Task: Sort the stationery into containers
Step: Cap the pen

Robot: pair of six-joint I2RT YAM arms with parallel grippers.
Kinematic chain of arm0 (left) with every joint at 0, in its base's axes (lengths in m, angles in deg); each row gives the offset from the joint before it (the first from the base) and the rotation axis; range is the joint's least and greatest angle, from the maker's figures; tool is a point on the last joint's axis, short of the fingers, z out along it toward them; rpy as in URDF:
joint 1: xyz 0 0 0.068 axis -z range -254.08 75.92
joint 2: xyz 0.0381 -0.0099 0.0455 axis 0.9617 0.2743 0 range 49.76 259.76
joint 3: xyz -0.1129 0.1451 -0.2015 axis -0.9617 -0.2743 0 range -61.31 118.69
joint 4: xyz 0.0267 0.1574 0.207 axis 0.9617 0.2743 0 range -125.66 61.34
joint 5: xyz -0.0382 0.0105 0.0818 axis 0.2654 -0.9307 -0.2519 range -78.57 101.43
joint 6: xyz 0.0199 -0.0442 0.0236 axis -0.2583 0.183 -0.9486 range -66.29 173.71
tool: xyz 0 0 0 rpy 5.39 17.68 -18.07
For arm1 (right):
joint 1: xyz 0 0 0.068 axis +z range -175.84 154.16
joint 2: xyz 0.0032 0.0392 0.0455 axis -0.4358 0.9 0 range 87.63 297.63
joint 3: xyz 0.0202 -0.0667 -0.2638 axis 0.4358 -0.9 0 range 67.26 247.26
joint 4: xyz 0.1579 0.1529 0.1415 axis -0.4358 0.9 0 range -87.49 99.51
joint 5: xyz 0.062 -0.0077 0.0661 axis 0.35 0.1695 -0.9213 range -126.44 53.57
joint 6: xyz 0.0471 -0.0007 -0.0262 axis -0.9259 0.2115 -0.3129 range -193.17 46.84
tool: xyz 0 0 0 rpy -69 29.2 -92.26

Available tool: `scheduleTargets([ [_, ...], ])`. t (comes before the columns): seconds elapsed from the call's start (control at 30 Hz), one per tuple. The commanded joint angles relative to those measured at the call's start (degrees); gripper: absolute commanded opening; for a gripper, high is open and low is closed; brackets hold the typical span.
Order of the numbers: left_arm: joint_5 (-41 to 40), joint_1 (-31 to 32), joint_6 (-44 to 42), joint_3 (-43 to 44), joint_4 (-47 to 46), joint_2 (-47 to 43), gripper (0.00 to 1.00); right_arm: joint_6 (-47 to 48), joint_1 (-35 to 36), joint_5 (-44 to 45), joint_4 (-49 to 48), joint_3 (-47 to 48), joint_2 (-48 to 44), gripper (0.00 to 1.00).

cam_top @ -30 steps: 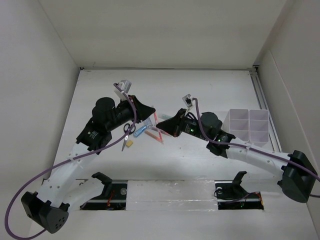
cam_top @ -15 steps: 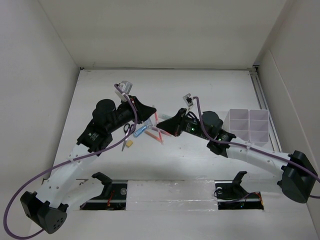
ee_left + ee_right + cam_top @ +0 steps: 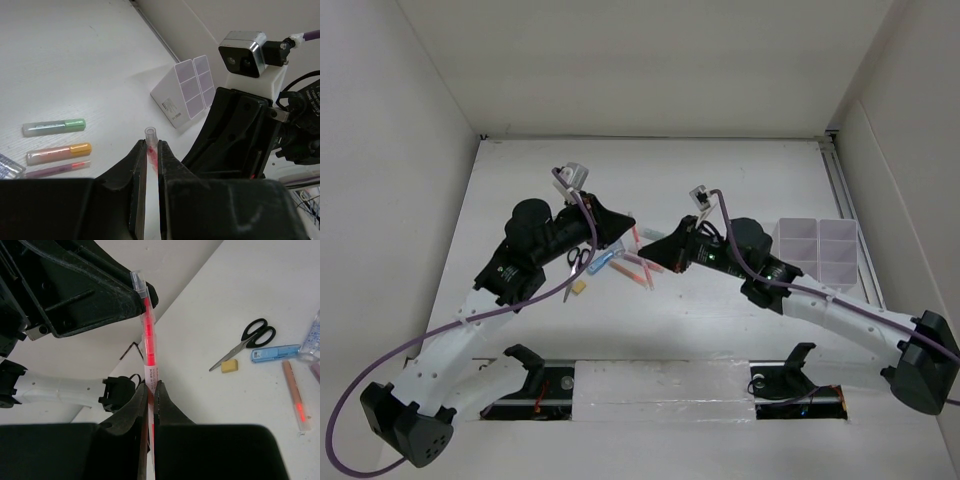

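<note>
— What has moved in the last second?
— Little. The left arm and the right arm have both crept slightly rightward, carrying the thin red pen (image 3: 148,335) with them.
— Start at the left, then.
— A pair of scissors (image 3: 578,260), a yellow eraser (image 3: 579,287) and a blue marker (image 3: 603,264) lie on the surface (image 3: 720,170), just beside the left arm's wrist. The left end effector (image 3: 151,146) is pinched tight on the pen's clear-capped end, above the surface.
— And the other end?
— The right end effector (image 3: 151,385) is clamped narrow on it too, so the pen bridges the two.
— The organiser (image 3: 817,253)?
— Far right, beside the right arm's forearm, well apart from the pen.
</note>
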Motion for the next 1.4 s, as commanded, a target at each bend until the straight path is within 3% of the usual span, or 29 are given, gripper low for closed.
scheduleTargets([
  [0.0,5.2,0.5,-2.8,-1.2,1.3,-0.6,0.00,0.2,-1.5,2.3,-3.1,3.8,-3.0,0.00],
  [0.17,6.9,0.5,-2.2,-2.5,0.2,-0.6,0.00,-0.4,-1.5,2.3,-3.1,3.8,-3.0,0.00],
  [0.57,7.4,0.5,5.9,-6.9,-6.9,-2.8,0.00,-3.0,-1.5,5.4,-14.9,-3.4,-4.7,0.00],
  [1.03,2.8,0.5,12.1,-5.6,-5.1,-5.1,0.00,-1.8,1.4,5.9,-20.3,-4.6,-4.9,0.00],
  [1.37,3.3,0.5,12.1,-7.6,-6.4,-5.6,0.00,-5.1,4.9,14.8,-22.6,-6.3,-4.3,0.00],
])
